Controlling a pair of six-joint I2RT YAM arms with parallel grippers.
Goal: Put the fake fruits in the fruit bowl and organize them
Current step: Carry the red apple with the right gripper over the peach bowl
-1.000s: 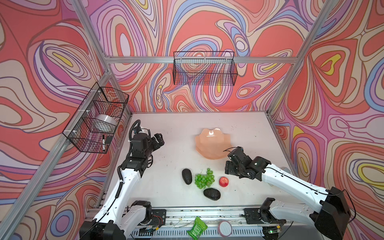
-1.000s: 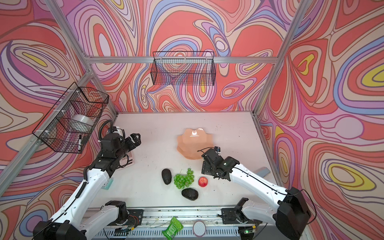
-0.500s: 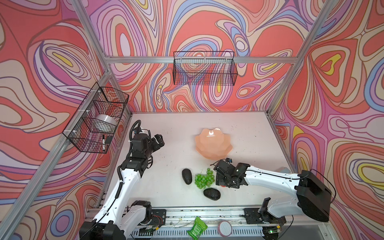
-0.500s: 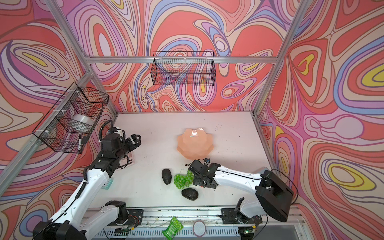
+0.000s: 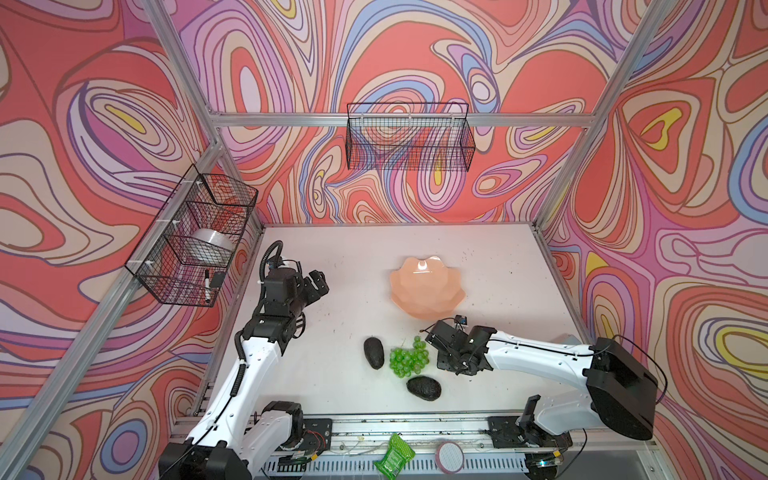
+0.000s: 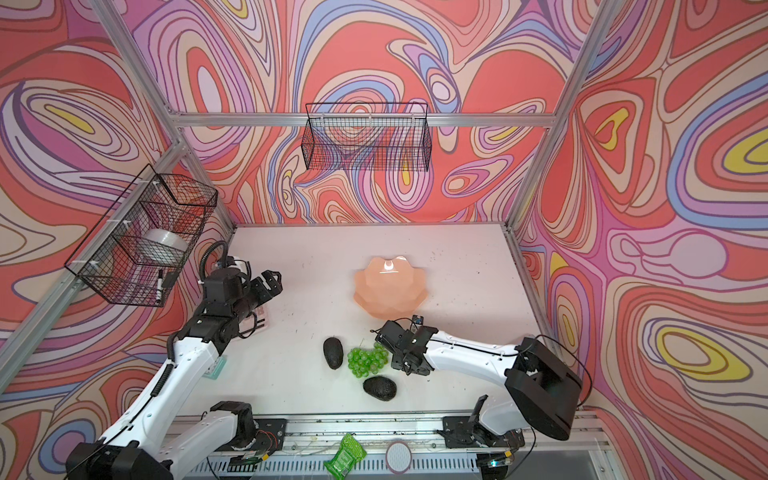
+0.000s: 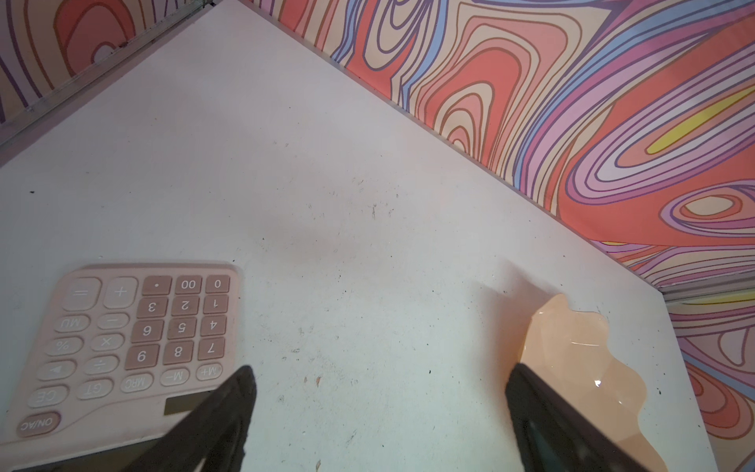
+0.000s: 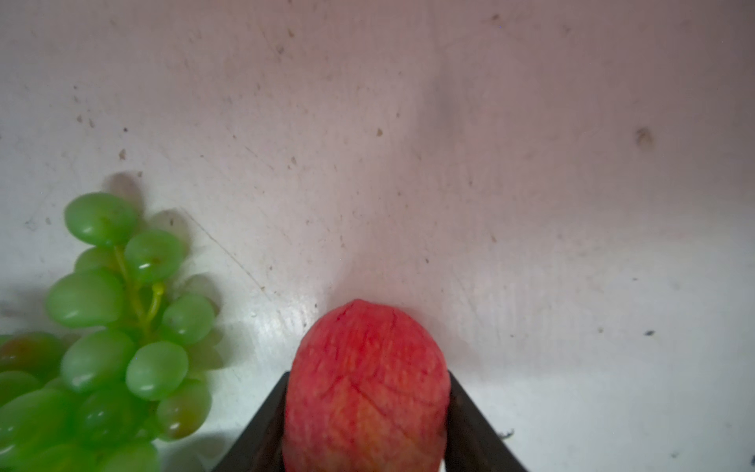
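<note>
Sweeping in from the side, the right pincer (image 8: 367, 374) has come over the red apple (image 8: 365, 396) and now clamps its flanks, grapes (image 8: 106, 347) just beside it and the empty fruit bowl (image 5: 428, 293) near, so lifting looks next; left pincer (image 7: 380, 370) gapes idle.

The red apple (image 8: 365, 392) sits pinched beside green grapes (image 8: 98, 359).

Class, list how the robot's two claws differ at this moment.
The left claw is wide open and empty; the right claw presses a red apple between its fingers. The left claw hovers by a pink calculator; the right claw sits beside green grapes. Both have dark fingers.
</note>
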